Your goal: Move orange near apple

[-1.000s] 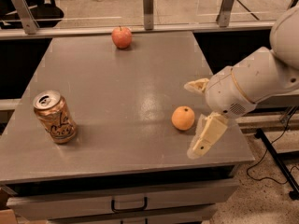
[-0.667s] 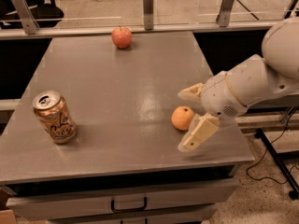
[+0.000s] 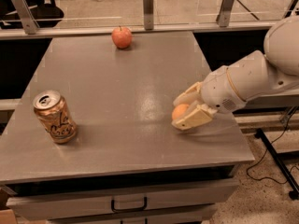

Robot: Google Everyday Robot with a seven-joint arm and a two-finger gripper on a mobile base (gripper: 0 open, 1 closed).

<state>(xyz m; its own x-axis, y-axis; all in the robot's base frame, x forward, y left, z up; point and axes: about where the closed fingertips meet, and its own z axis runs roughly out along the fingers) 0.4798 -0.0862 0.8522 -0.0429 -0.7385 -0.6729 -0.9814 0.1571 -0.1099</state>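
The orange [image 3: 179, 111] sits on the grey table [image 3: 117, 83] near its right edge, between the two cream fingers of my gripper [image 3: 176, 112]. One finger [image 3: 188, 94] lies behind it and the other [image 3: 194, 119] in front, covering part of it. The fingers are closing around the orange but do not grip it yet. The red apple [image 3: 122, 37] rests at the table's far edge, well away to the upper left of the gripper.
An orange-tan drink can [image 3: 54, 116] stands upright at the front left. A rail with metal posts [image 3: 148, 1] runs behind the table. A drawer with a handle [image 3: 129, 203] is under the tabletop. My white arm [image 3: 261, 73] reaches in from the right.
My gripper has moved left over the orange and its fingers have drawn in around it. The apple and the can have not moved.
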